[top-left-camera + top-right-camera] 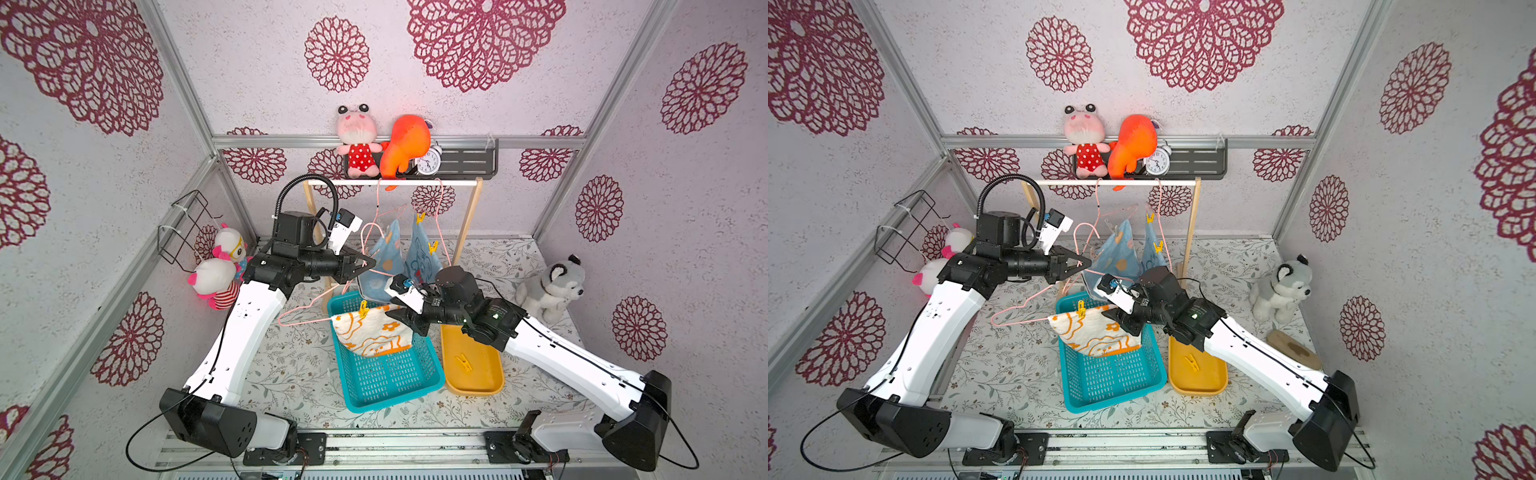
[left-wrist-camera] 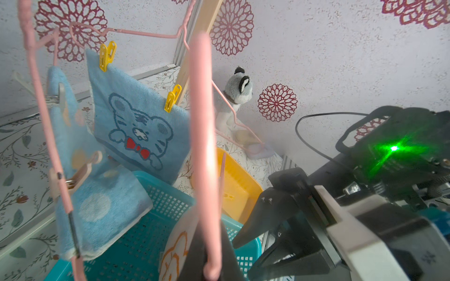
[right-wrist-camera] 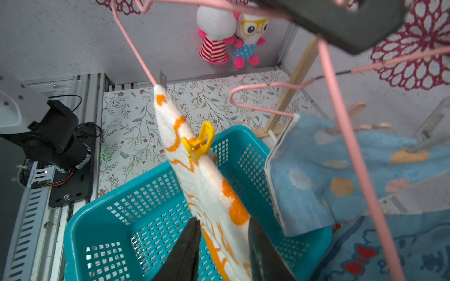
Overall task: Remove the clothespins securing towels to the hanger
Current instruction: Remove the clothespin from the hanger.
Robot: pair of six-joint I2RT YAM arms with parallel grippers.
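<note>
Right pincer [image 1: 400, 319], jaws apart astride white towel [image 1: 374, 337], is nearer: upright yellow clothespin [image 1: 363, 309] at its 9 o'clock in a top view; left pincer [image 1: 371, 262] clamps pink hanger [image 2: 202, 121].

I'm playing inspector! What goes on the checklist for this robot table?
Surface: leaf-print table cover.
Job's things: white towel held on a pink hanger by one yellow clothespin; dotted towel and cartoon towel pinned on rail hangers; loose clothespin in the yellow tray.
Clutter: teal basket, plush toys, alarm clock.
Grippers: left gripper shut on the pink hanger; right gripper open, straddling the white towel.
Cables: black hose arching over the left arm.
Surroundings: flower-patterned walls, black shelf.
</note>
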